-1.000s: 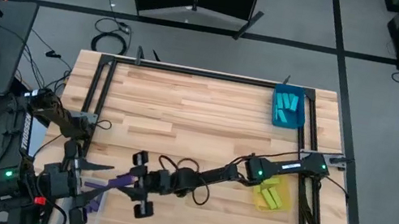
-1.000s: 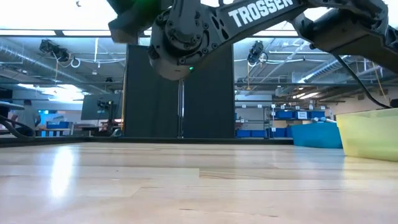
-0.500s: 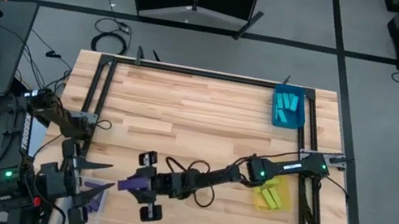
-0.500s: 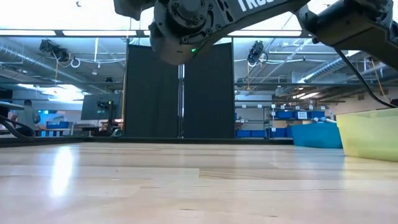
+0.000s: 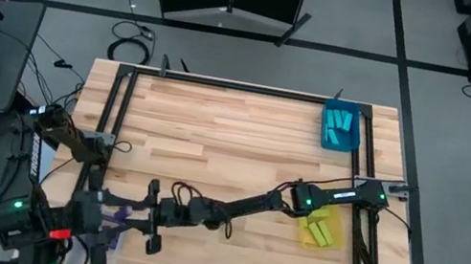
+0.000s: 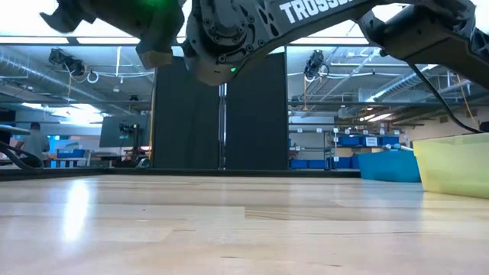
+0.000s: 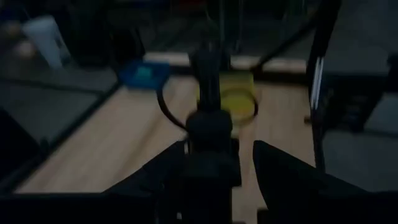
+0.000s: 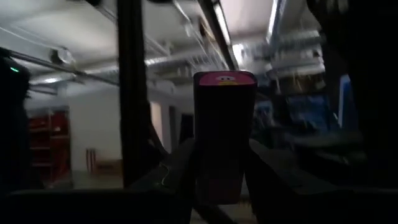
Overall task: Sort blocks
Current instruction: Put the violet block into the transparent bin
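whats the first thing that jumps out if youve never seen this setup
The right arm stretched high across the table, its right gripper clamping a purple block right at the left gripper near the front left corner. After that, the blue tray at the far right and the yellow tray on the right edge.

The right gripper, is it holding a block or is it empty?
Holding one. In the right wrist view a purple block stands clamped between the right gripper's two dark fingers.
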